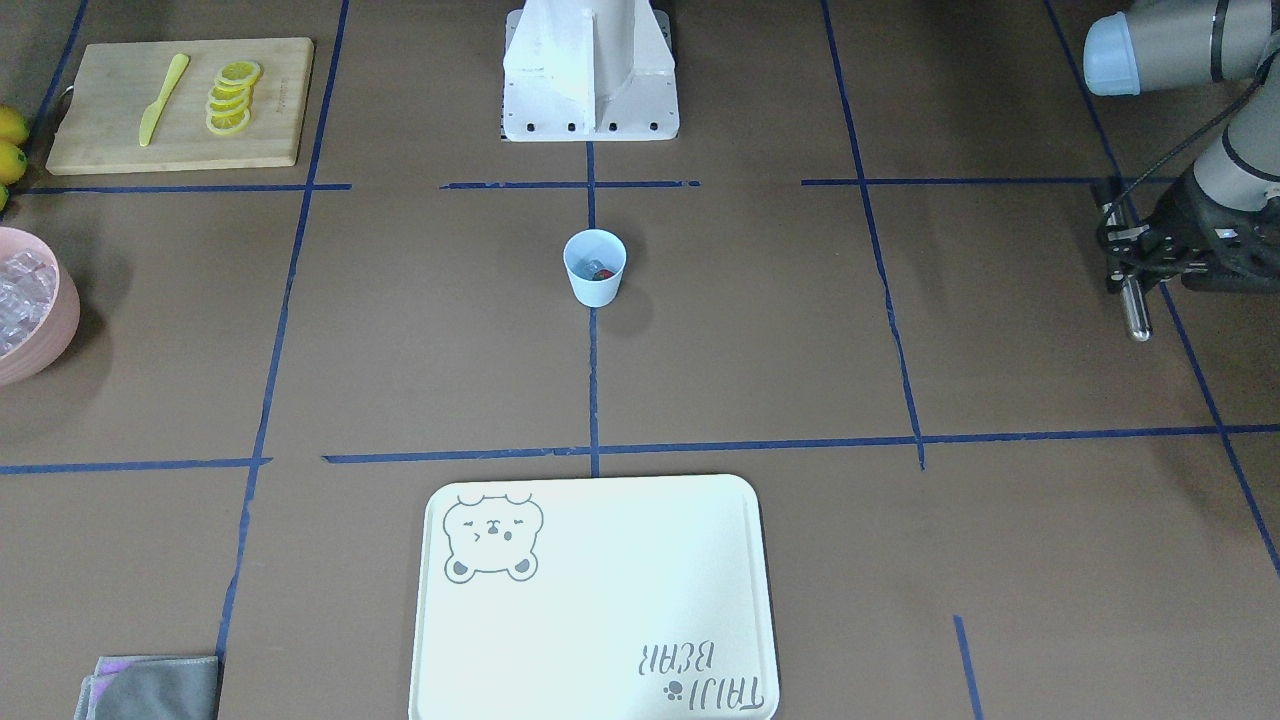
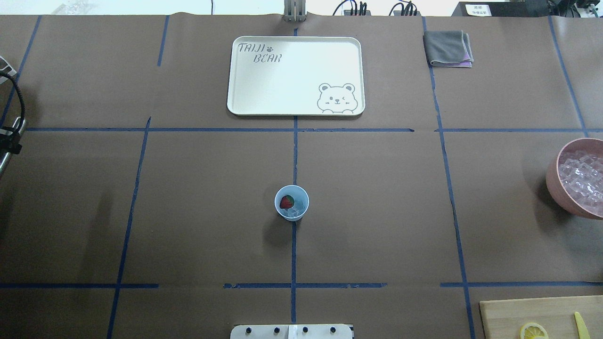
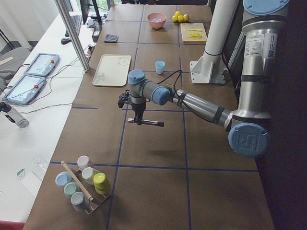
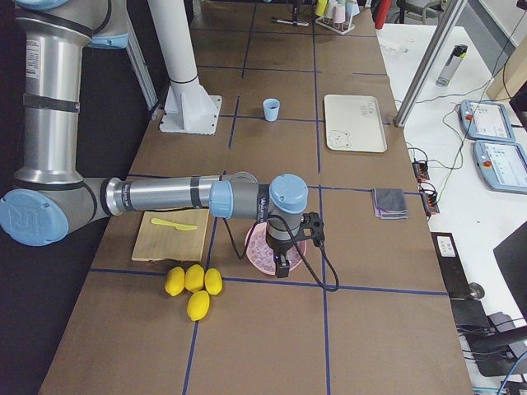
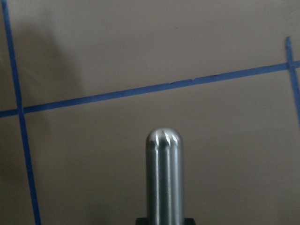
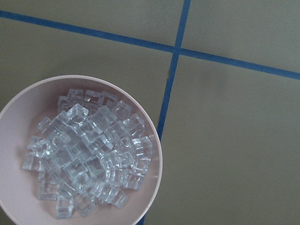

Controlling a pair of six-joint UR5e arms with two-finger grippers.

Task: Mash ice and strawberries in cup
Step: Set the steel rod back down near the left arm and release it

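The pale-blue cup stands upright at the table's centre, on the blue centre line; it also shows in the front view. Inside it lie a red strawberry and a few clear ice cubes. My left gripper is far off at the table's left side, above the surface, shut on a steel rod with a rounded end. My right gripper hangs over the pink bowl of ice cubes; I cannot tell whether it is open or shut.
A white bear tray lies beyond the cup. A cutting board with lemon slices and a yellow knife lies at the near right, with whole lemons beside it. A grey cloth lies at the far right.
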